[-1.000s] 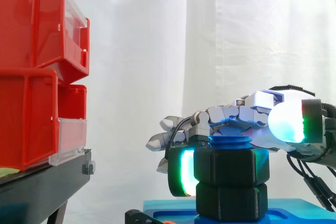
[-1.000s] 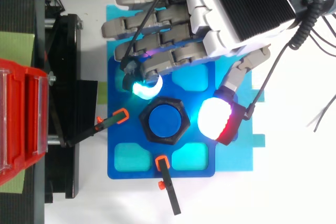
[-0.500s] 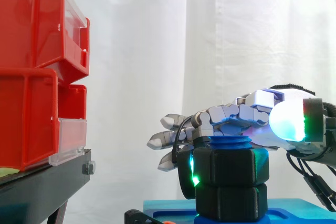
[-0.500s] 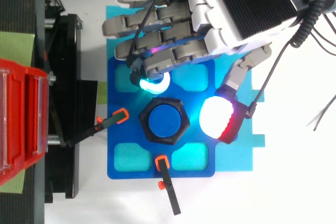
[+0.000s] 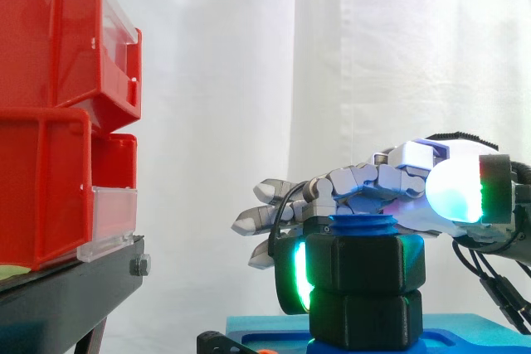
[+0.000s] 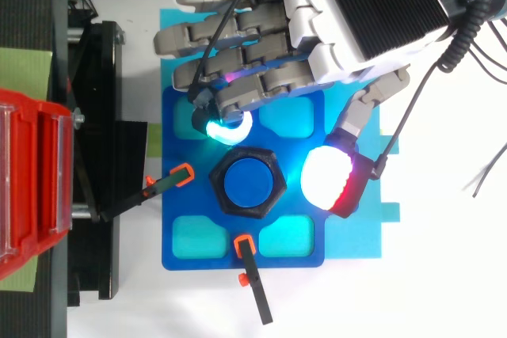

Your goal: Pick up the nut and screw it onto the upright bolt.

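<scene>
Straddling nut (image 5: 369,264), apparently apart: hand (image 6: 348,13)

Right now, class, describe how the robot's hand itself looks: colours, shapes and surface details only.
The hand has a white shell with a black ribbed panel on its back. Its fingers are grey, blocky and segmented. Their thick rounded pads glow: one is white with a red edge, another is cyan-green.

Nut (image 5: 365,263) sits on upright bolt (image 6: 247,184) at middle of plate (image 6: 169,219), bolt top poking above. Hand (image 6: 269,61) over plate's back part, fingers (image 6: 224,126) just behind-left of nut, thumb pad (image 6: 326,180) near its right. Bins (image 5: 50,113) stacked on stand (image 5: 66,296), left of plate.
</scene>
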